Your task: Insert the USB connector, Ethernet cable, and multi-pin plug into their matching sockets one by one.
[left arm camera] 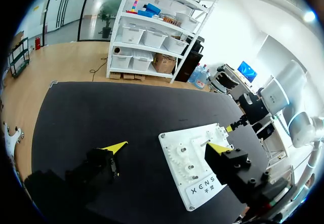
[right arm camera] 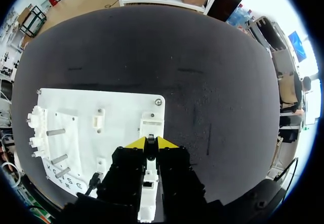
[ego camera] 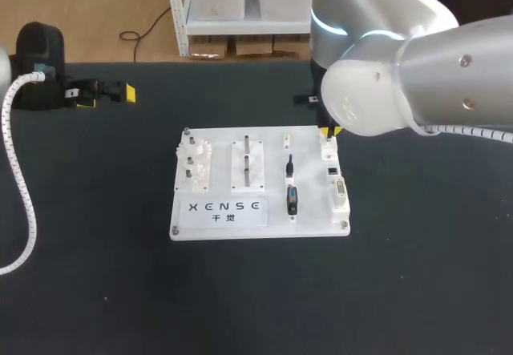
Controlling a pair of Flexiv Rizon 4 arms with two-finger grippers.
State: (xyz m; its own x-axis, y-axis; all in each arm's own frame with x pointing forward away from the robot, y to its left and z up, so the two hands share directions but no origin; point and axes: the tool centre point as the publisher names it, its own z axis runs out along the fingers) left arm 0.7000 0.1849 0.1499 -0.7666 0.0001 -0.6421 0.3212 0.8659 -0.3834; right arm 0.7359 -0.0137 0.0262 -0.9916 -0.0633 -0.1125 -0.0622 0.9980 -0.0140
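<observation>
Right hand [right arm camera: 151,142], clenched on the USB connector, hovers over the board's [ego camera: 313,211] far right corner. Multi-pin plug [ego camera: 292,200] lies nearer the robot, long axis running near-to-far.

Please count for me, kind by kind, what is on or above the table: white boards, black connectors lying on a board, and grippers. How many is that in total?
white board: 1
black connectors lying on the board: 2
grippers: 2, the left gripper and the right gripper
Total: 5
</observation>
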